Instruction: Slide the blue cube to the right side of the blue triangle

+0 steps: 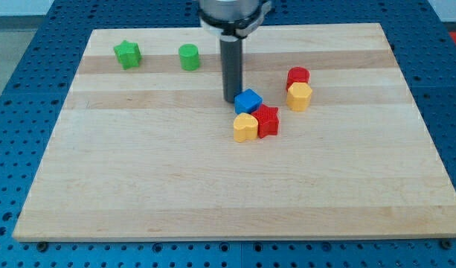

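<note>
Wooden table (pixel 213 193) filling most of the view, lying on a blue perforated base (pixel 12 45). Dark rod descending from the far edge, my tip (pixel 233 100) just left of the blue cube (pixel 248 101), seemingly touching it. No pincer on this arm, so nothing to report apart or together. Directly near of the cube: red star-like block (pixel 267 120) and yellow block (pixel 245 128), side by side, touching. Right of the cube: red block (pixel 297 76) above yellow block (pixel 299 96). Far left: green star-like block (pixel 127 54), green cylinder (pixel 188 56).
</note>
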